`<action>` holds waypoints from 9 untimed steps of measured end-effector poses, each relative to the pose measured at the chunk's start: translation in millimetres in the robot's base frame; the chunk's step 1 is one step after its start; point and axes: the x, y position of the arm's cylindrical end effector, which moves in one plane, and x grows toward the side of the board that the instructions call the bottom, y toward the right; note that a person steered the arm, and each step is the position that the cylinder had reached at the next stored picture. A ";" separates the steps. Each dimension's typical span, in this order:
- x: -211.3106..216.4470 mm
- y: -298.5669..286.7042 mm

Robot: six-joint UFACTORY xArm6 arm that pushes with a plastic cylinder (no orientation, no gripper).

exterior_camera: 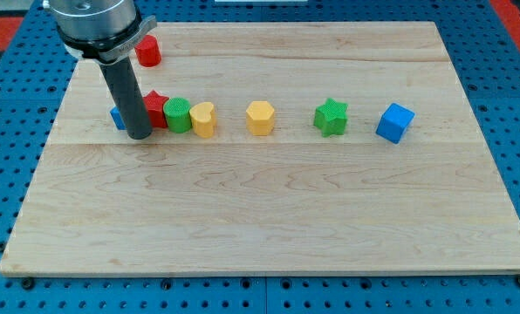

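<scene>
My tip (140, 135) rests on the wooden board (269, 218) at the view's left. It stands just in front of a red block (158, 107) and a blue block (117, 117), which the rod partly hides. Right of the red block sit a green round block (179, 114) and a yellow heart-like block (204, 119), packed close together. Further right in the same row come a yellow hexagonal block (260, 118), a green star (331, 117) and a blue cube (394, 122).
A red cylinder-like block (147, 51) lies near the board's top left corner, beside the arm's grey housing (94, 22). A blue perforated table (513, 105) surrounds the board.
</scene>
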 end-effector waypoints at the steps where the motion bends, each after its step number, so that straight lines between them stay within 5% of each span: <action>1: 27.4 -0.2; 3: -19.4 -81.6; 4: -84.5 -45.1; 5: -105.8 32.2; 7: -67.9 39.3; 9: -78.2 28.1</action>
